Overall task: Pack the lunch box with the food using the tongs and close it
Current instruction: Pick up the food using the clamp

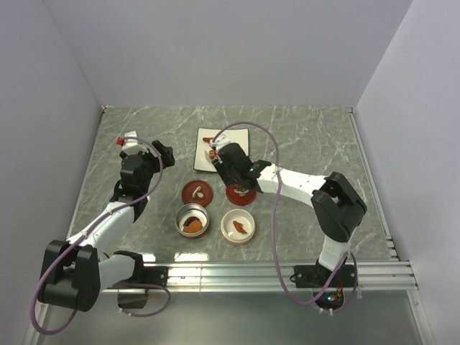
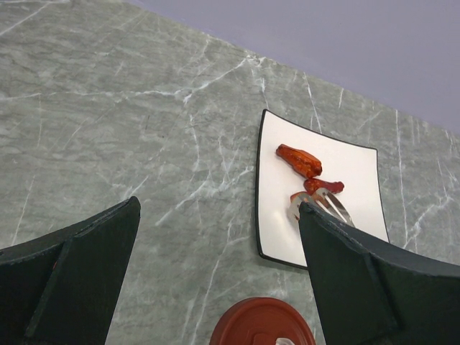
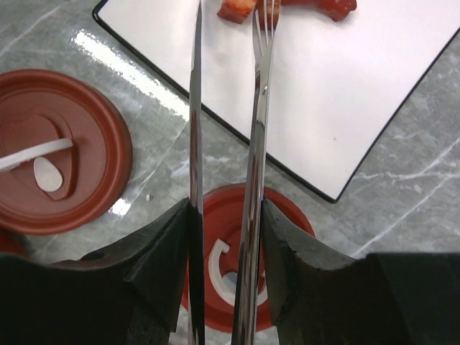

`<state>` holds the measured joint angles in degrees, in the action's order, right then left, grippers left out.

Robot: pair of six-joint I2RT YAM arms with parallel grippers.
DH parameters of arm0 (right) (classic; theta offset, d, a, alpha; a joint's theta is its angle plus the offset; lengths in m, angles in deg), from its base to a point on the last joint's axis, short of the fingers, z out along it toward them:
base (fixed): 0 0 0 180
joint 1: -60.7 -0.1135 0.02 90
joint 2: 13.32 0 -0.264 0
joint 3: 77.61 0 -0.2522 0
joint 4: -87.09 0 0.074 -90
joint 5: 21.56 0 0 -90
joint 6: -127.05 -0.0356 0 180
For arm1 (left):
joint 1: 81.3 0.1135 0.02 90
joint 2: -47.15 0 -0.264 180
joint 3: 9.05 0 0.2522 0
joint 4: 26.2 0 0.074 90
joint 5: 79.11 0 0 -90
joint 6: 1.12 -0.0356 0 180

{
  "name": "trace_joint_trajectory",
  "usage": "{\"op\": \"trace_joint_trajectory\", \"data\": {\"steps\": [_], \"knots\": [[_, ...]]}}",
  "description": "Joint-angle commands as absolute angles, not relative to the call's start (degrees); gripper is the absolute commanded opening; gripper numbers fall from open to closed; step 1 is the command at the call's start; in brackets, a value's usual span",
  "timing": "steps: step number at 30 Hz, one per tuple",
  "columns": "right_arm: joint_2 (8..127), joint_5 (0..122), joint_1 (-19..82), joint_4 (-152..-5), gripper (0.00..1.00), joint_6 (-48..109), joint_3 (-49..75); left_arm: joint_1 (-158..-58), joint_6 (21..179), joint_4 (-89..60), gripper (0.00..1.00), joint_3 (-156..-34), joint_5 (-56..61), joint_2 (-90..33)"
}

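Both jaws spread wide, my left end effector [image 2: 219,204] hangs over the bare marbled desk [image 1: 309,144] at the left, holding nothing. To its right, near my bases, two round lunch pots stand uncovered side by side: a steel pot [image 1: 177,219] and a white pot [image 1: 237,212], each with orange-brown food [image 1: 192,225] inside. Two red lids [image 1: 197,192] lie flat just behind the pots, white handles up, the right-hand one partly under my right arm. Behind the lids sits the white plate [image 1: 238,140], with a few red morsels [image 2: 298,159] near its far left corner. My right end effector [image 3: 226,237] is closed on the tongs [image 3: 257,144], squeezing both slim arms between its fingers, and hovers over the plate's near edge. The tongs reach out across the plate, their tips on either side of one morsel [image 3: 236,8].
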<state>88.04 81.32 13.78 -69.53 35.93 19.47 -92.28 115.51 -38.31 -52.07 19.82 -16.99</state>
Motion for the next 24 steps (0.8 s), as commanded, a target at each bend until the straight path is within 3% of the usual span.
{"op": "trace_joint_trajectory", "data": {"steps": [1, 5, 15, 24], "knots": [[89.42, 82.23, 14.29, -70.28, 0.49, 36.53, 15.34, -92.46, 115.07, -40.91, 1.00, -52.70, 20.56, -16.84], [90.91, 83.02, 14.38, -68.88, 0.46, 36.53, 13.84, -92.46, 115.07, -40.91, 1.00, -52.70, 20.47, -16.92], [92.68, 84.70, 14.38, -66.67, 0.25, 36.53, 11.81, -92.55, 114.98, -40.91, 0.99, -52.70, 20.39, -16.57], [82.50, 82.25, 14.38, -69.31, 0.24, 36.53, 19.18, -92.55, 114.98, -41.00, 0.99, -52.70, 20.21, -16.57]]}}
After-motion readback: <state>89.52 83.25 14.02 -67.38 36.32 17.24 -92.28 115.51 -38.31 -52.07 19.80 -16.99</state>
